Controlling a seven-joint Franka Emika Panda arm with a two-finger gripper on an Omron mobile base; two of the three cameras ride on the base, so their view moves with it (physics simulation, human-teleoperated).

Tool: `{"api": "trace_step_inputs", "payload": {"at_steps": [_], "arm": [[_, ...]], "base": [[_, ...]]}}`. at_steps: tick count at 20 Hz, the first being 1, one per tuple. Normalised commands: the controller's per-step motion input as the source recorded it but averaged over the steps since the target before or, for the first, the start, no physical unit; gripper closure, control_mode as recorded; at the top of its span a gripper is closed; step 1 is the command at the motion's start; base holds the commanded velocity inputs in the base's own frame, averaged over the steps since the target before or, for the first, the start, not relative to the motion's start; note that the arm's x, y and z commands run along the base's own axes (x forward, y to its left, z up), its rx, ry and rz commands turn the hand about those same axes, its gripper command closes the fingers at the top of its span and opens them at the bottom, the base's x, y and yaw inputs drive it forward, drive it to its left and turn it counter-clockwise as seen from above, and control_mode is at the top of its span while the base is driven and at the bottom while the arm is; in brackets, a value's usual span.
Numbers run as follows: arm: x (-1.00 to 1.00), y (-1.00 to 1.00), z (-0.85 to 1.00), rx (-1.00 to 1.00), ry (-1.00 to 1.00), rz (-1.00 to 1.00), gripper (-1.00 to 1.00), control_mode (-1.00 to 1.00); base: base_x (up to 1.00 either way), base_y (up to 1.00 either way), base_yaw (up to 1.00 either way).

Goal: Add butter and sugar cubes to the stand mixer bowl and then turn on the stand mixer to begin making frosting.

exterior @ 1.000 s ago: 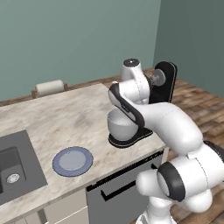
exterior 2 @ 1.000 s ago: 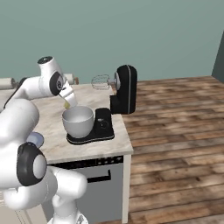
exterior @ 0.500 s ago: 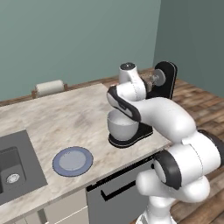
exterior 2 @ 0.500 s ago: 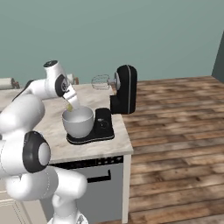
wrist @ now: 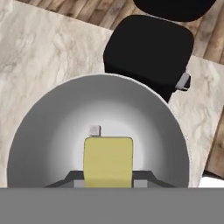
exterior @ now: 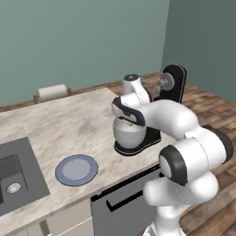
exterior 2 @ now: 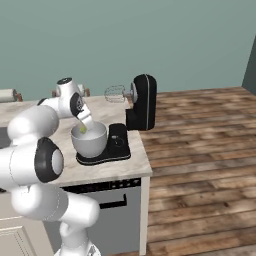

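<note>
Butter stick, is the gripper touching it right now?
Touching. In the hand view the butter sits clamped between the gripper's two fingertips, held above the stand mixer bowl.

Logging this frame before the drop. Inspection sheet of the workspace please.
Surface: marble counter, sink at its left end.
Job's things: butter held over the stand mixer bowl; one sugar cube on the bowl's bottom; stand mixer head tilted up, whisk clear of the bowl.
Clutter: blue-grey plate, padded stool backs behind the counter.
Tool: shut on the butter.
Cables: nothing seen.
Surroundings: teal walls, wood floor.
</note>
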Motion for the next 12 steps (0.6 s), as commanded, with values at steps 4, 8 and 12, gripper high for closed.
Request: {"api": "trace_step_inputs", "payload": {"at_steps": [4,8,12], "arm": [[0.1,0.0,-0.46,0.0,0.04,-0.01,1.0,-1.0],[0.07,0.0,-0.44,0.0,0.02,-0.02,1.0,-1.0],[0.11,0.0,-0.43,-0.01,0.01,-0.03,1.0,-1.0]], "base": [[0.0,0.0,0.0],[0.0,0.0,0.0],[0.0,0.0,0.0]]}}
